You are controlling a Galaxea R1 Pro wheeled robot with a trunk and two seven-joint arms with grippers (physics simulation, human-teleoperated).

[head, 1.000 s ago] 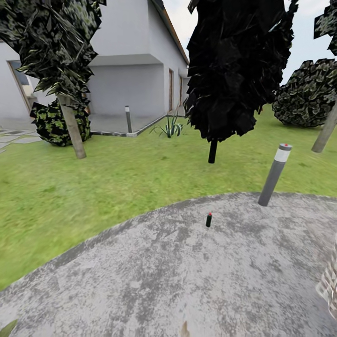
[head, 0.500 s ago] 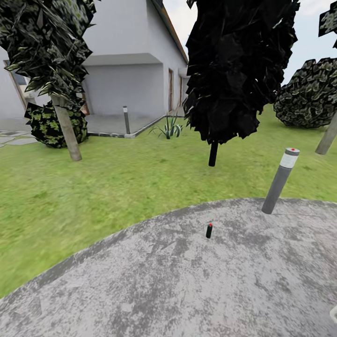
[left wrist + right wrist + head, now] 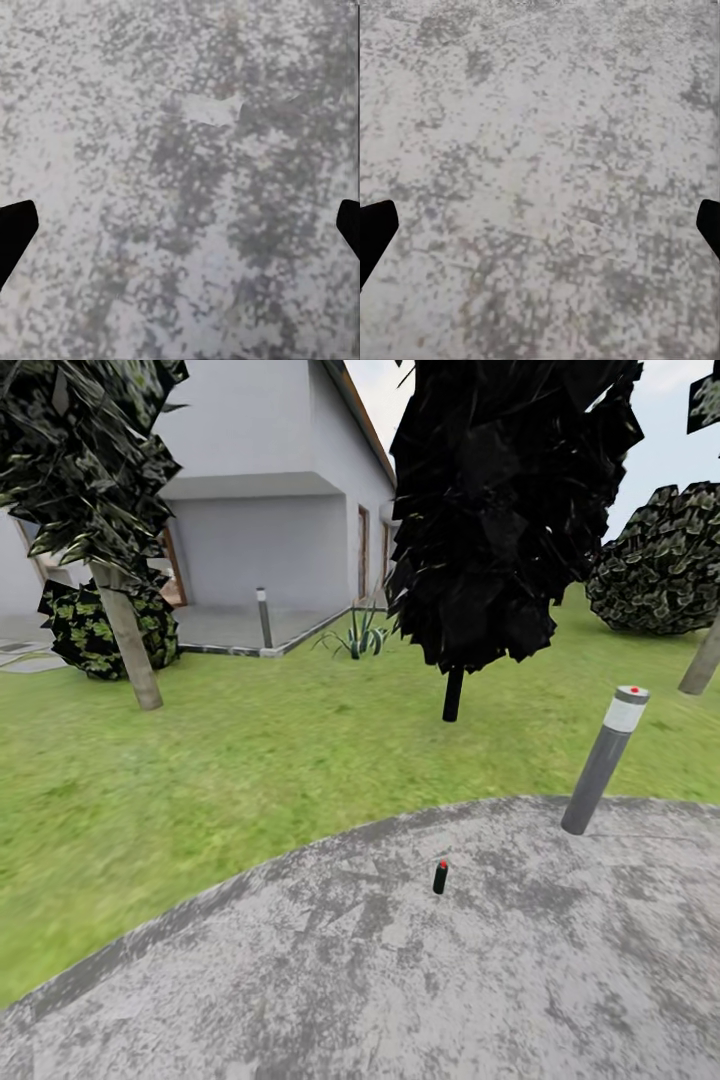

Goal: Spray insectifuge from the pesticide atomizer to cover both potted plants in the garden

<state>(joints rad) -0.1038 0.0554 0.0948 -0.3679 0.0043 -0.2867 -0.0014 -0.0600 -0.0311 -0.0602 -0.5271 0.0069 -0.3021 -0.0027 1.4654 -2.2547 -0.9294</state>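
The pesticide atomizer [image 3: 440, 877], a slim dark bottle with a red top, stands upright on the grey paved patio [image 3: 300, 980] of the garden, a little right of centre in the head view. The potted plants are out of view. In the left wrist view, my left gripper [image 3: 180, 229] is open over bare paving, its dark fingertips [image 3: 15, 232] wide apart at the picture's edges. My right gripper [image 3: 540, 229] is likewise open over speckled paving, with nothing between its fingertips [image 3: 375, 232].
A grey bollard lamp [image 3: 605, 758] stands at the patio's far right rim. A dark-leaved tree [image 3: 455, 690] rises on the lawn [image 3: 250, 760] beyond the bottle, and a palm trunk [image 3: 125, 635] at left. Farther back are a white house [image 3: 280, 530], another lamp post [image 3: 264, 617], an agave clump [image 3: 355, 635] and bushes [image 3: 655, 565].
The whole head view has shifted: the atomizer and bollard sit lower and closer in the picture, and the pale object at the right edge has dropped out of the picture. The camera moved, not the things.
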